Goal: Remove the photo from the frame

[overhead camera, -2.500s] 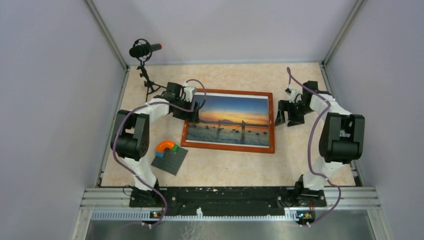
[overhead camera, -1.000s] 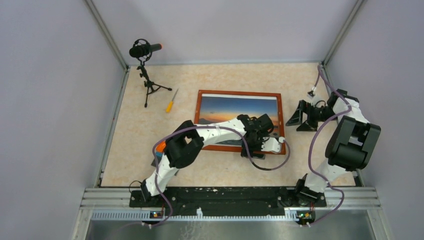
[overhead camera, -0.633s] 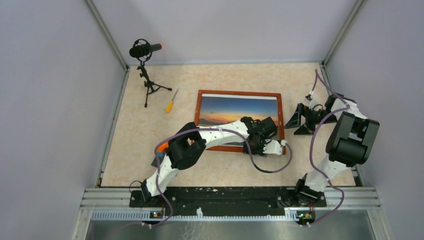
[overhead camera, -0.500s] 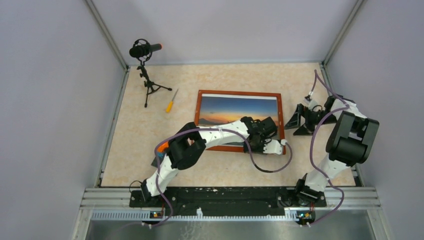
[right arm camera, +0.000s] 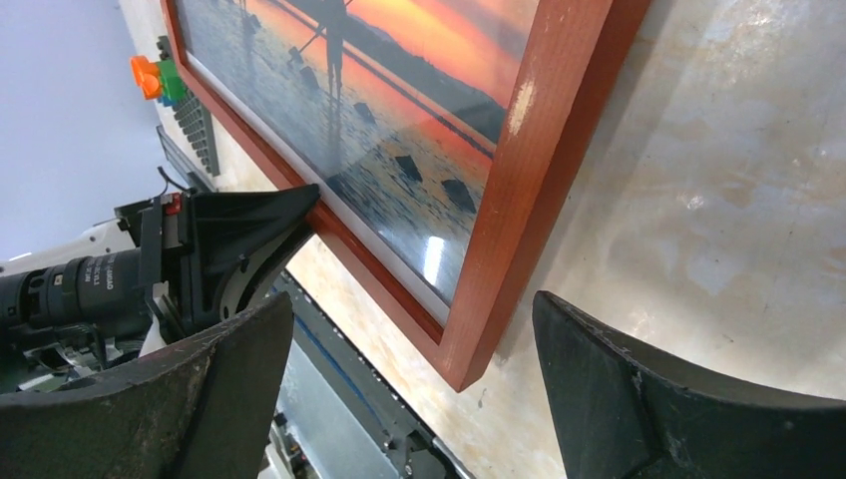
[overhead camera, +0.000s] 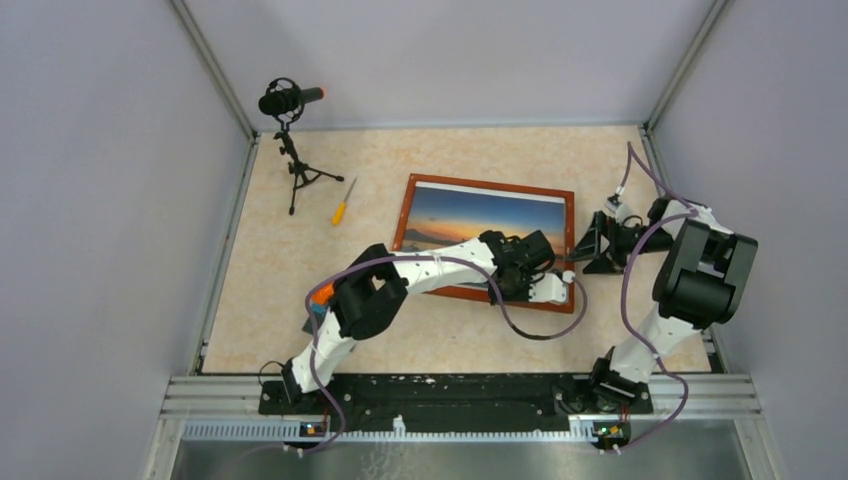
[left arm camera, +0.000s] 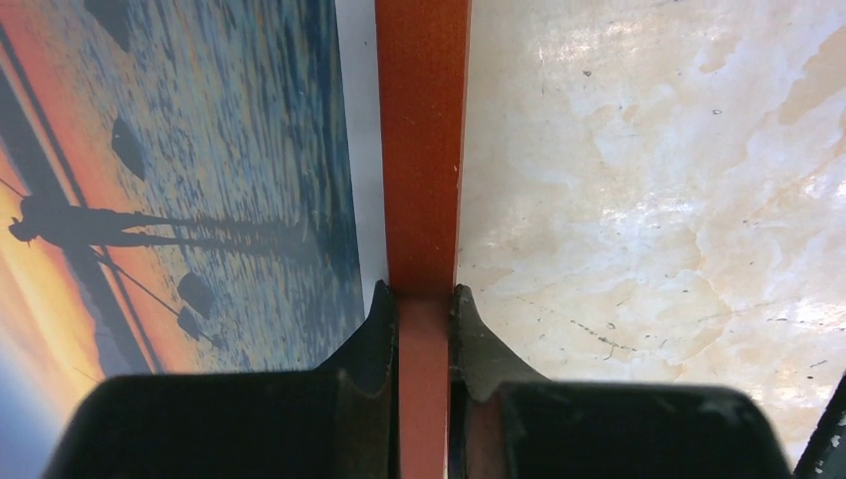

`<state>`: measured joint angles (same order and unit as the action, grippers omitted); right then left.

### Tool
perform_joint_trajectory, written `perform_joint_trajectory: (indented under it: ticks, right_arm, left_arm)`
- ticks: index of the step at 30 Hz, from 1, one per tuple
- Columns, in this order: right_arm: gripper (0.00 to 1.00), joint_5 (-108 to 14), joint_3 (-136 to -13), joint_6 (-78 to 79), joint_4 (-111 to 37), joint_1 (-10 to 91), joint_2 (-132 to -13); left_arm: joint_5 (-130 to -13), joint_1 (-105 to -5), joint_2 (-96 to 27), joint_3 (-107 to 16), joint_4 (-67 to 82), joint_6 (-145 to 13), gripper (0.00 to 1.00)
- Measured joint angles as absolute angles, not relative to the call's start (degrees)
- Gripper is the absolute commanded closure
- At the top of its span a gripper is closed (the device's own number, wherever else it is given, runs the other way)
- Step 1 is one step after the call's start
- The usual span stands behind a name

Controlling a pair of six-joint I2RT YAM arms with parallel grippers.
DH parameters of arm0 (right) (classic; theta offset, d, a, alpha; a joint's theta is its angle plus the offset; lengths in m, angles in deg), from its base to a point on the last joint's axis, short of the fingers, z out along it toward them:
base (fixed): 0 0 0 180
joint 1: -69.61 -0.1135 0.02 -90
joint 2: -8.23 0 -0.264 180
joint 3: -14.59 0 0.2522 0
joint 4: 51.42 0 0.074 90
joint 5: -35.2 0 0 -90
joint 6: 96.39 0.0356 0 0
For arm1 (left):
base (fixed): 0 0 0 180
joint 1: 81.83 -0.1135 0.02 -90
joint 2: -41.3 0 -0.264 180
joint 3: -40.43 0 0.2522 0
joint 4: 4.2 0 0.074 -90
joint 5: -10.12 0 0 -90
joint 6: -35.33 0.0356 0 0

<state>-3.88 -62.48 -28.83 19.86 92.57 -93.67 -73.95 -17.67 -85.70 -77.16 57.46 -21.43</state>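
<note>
The left claw (left arm camera: pixel 423 304) is clenched on the red-brown rail of the frame (left arm camera: pixel 423 150), and from above its arm hides the frame's lower right. The photo (overhead camera: pixel 480 215) sits inside the frame, mid-tabletop (overhead camera: pixel 300 260). The right claw (right arm camera: pixel 414 299) gapes at the frame's corner, grasping nothing.

Frame (overhead camera: pixel 490 184): bare tabletop (overhead camera: pixel 480 150) beyond far edge; left arm (overhead camera: pixel 440 268) crosses near rail; right gripper (overhead camera: pixel 598 243) crowds right edge; screwdriver (overhead camera: pixel 343 203), microphone stand (overhead camera: pixel 295 170) left of it.
</note>
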Motion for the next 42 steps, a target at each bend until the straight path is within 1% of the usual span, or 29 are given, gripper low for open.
perform_joint_trajectory:
  ticks: [8,18,25,30,33,39,42]
  right_arm:
    - [0.12,-2.0,-62.6,-30.7,21.9,95.5,-94.9]
    - [0.15,5.8,-59.5,-27.6,19.7,94.8,-99.1]
    - [0.22,11.4,-59.5,-28.4,19.6,90.3,-102.7]
    - [0.28,16.1,-59.7,-32.1,23.4,88.3,-105.9]
    - [0.34,18.0,-59.8,-34.1,25.6,88.1,-107.1]
    - [0.59,20.0,-59.8,-34.6,26.4,88.0,-107.6]
    - [0.68,20.3,-59.8,-34.5,26.2,87.7,-107.6]
  left_arm:
    - [-72.6,-17.7,-82.9,-76.7,56.4,-23.1,1.00]
    - [-70.0,-17.8,-79.1,-75.3,54.6,-24.6,1.00]
    - [-68.3,-18.3,-76.9,-73.1,52.9,-24.7,1.00]
    - [-67.5,-18.4,-75.0,-70.7,51.7,-24.6,1.00]
    - [-67.2,-18.4,-74.7,-70.3,51.6,-24.6,1.00]
    - [-66.9,-18.5,-74.7,-70.2,51.5,-24.6,1.00]
    - [-66.8,-18.5,-74.6,-69.7,51.0,-24.6,1.00]
